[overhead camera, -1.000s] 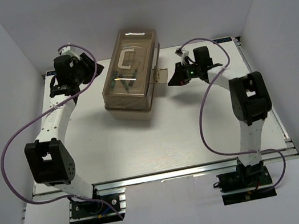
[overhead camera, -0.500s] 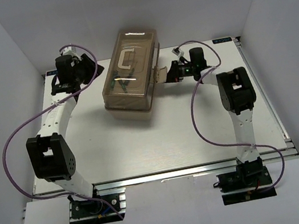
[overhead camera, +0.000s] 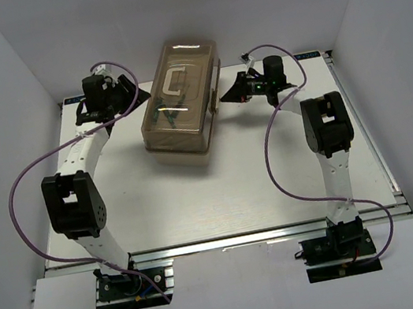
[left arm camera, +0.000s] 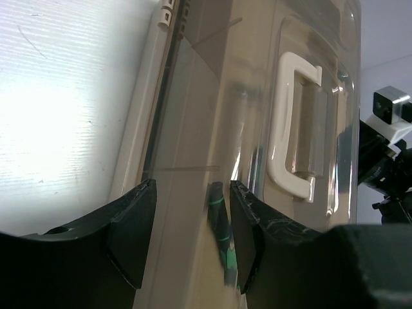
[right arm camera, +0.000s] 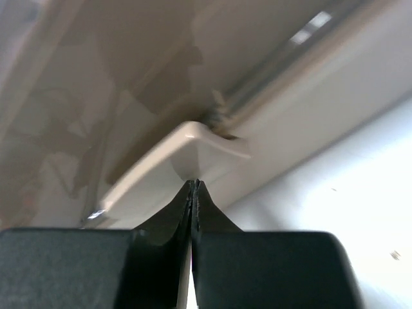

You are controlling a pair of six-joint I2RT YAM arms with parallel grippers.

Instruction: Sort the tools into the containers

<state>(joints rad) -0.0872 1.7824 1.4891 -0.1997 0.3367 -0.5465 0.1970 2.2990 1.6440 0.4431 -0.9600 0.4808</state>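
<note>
Since the lid (overhead camera: pixel 179 87) is down, we see the tools (overhead camera: pixel 164 116) only through its translucent brown plastic: green-marked shapes lying inside the toolbox (overhead camera: pixel 180 139), toward its left-front part in the top view. In the left wrist view one green-and-dark tool (left arm camera: pixel 219 222) shows behind the lid wall; we cannot tell which compartment it is in. We see no tools lying out on the table (overhead camera: pixel 221 192).

The toolbox is beige, closed, and sits at the far middle of the table, turned a bit off square. A pale handle (overhead camera: pixel 175 82) lies flat in a recess on top of the lid.

On the toolbox's right side a beige latch (right arm camera: pixel 187 154) sticks out below the lid edge. The right gripper (overhead camera: pixel 224 97) is right at it. In the right wrist view its fingers (right arm camera: pixel 206 212) are pressed fully together with nothing between them, and the tips meet just under the latch flap. We cannot tell whether they touch it or stop just short.

The left gripper (overhead camera: pixel 133 99) is at the toolbox's far left side, pointing toward it. Its fingers (left arm camera: pixel 132 232) stand well apart, partly open, holding nothing. The lid wall shows in the gap between them, and we cannot tell if either pad touches it.

Both arms reach up from their bases at the near edge, with purple cables (overhead camera: pixel 18 196) looping off each.
</note>
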